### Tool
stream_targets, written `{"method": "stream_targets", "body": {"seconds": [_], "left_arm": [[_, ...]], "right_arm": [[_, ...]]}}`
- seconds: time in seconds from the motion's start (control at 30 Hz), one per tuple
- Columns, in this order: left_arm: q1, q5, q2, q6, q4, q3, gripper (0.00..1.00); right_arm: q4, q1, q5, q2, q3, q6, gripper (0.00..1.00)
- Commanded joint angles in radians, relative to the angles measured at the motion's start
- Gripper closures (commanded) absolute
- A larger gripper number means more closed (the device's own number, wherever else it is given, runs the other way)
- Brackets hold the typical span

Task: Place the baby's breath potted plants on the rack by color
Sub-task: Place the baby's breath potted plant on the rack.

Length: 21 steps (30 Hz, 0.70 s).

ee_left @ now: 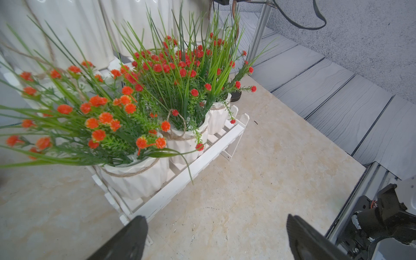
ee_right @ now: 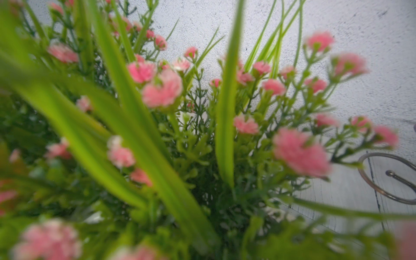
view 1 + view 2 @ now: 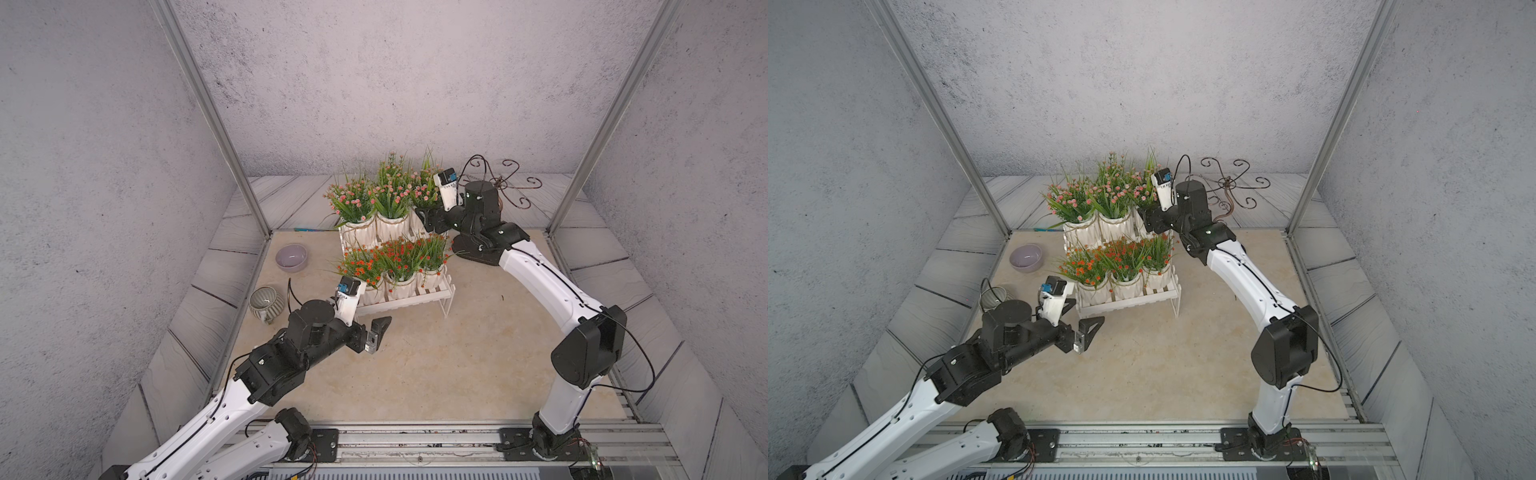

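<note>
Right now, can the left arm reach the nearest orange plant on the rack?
Probably yes: the left gripper is open near the rack, with nothing between it and the orange plant.

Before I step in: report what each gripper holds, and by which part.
The left gripper is open, holding nothing. The right gripper is at the base of the rightmost pink plant, upper tier of the rack; a grip cannot be told.

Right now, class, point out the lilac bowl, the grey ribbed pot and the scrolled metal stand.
lilac bowl (image 3: 291, 255): in a top view, on its bare inside.
grey ribbed pot (image 3: 262, 311): in a top view, on its ribbed outer wall.
scrolled metal stand (image 3: 500, 181): in a top view, on the hub where its scrolls meet.
</note>
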Motion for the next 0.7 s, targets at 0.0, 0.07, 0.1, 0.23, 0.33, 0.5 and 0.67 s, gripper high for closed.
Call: {"method": "stream_targets", "body": {"seconds": [0.0,0.07,0.1,0.23,0.33,0.5,0.67], "left_arm": [[-0.002,0.012,0.0,-0.008,0.01,-0.005,0.0],[-0.002,0.012,0.001,-0.008,0.009,-0.004,0.0],[-0.002,0.012,0.001,-0.008,0.01,-0.003,0.0],[-0.002,0.013,0.005,-0.008,0.01,-0.001,0.0],[-0.002,0.015,0.007,-0.008,0.009,0.001,0.0],[-0.002,0.015,0.011,-0.008,0.014,-0.002,0.0],[-0.002,0.013,0.009,-0.01,0.017,-0.009,0.0]], "right_arm": [[-0.029,-0.005,-0.011,-0.088,0.016,-0.001,0.18],[-0.032,-0.005,-0.011,-0.091,0.011,-0.002,0.18],[-0.032,-0.005,-0.011,-0.094,0.008,-0.002,0.18],[-0.026,-0.004,-0.007,-0.108,-0.008,-0.002,0.18],[-0.026,-0.005,-0.005,-0.113,-0.006,-0.005,0.18],[-0.044,-0.005,-0.018,-0.097,0.011,-0.004,0.17],[-0.062,-0.004,-0.037,-0.08,0.012,-0.001,0.11]]}}
